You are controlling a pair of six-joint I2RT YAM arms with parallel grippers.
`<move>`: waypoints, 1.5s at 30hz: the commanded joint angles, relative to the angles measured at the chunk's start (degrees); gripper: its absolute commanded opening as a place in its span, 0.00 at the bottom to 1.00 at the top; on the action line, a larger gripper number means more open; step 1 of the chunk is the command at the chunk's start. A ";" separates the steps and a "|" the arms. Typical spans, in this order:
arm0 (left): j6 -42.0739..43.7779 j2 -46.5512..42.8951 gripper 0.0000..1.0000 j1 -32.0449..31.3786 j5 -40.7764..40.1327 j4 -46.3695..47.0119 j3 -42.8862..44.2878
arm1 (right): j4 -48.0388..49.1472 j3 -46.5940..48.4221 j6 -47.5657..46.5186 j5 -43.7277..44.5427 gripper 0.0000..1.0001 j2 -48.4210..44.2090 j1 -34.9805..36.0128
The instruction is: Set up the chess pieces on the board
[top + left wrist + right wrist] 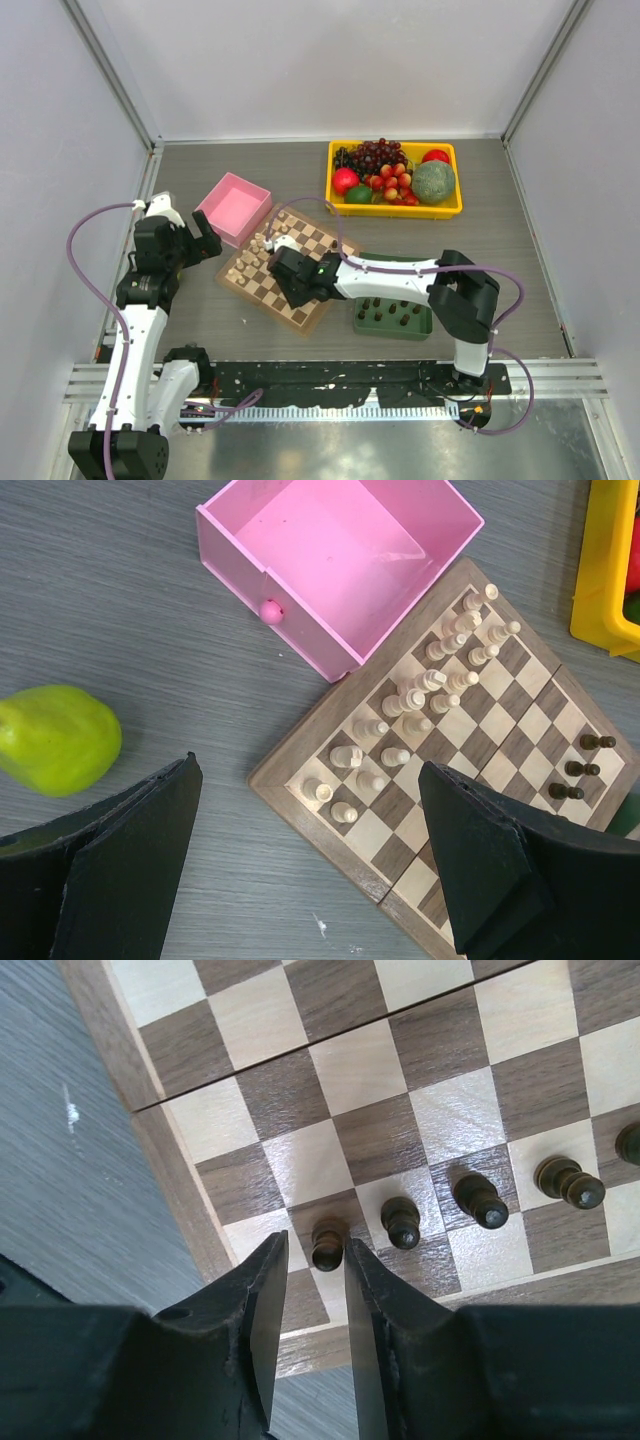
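Observation:
The board (258, 285) lies at an angle in the middle of the table. Cream pieces (420, 695) fill its far-left side. My right gripper (316, 1246) is low over the board's (360, 1060) near edge. Its jaws are slightly open around a dark chess piece (326, 1244) that stands on a square, with a gap at the left finger. Four more dark pieces (480, 1200) stand in a row to its right. Several dark pieces (390, 310) remain in the green tray (392, 332). My left gripper (308, 772) is wide open and empty above the table to the left of the board.
A pink box (233, 208) sits by the board's far-left edge. A yellow tray (395, 211) of fruit stands at the back right. A green fruit (55, 738) lies on the table to the left of the board.

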 commanded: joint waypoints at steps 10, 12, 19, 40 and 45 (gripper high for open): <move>0.17 -0.41 0.99 0.26 0.74 0.59 2.12 | 0.05 -12.94 0.52 5.61 0.39 -25.17 -5.37; 0.17 -0.41 0.99 0.17 0.65 0.59 2.12 | 0.31 -17.42 1.92 5.43 0.39 -29.04 -9.33; 0.17 -0.41 0.99 0.17 0.65 0.59 2.12 | 0.93 -27.46 2.54 2.28 0.39 -33.46 -20.77; 0.25 0.12 0.99 0.17 0.21 0.68 2.12 | 2.60 -25.19 -0.53 2.27 0.35 -19.22 -25.26; 0.25 0.29 0.99 0.26 0.13 0.59 2.12 | 3.21 -25.01 -0.71 2.27 0.36 -19.22 -25.43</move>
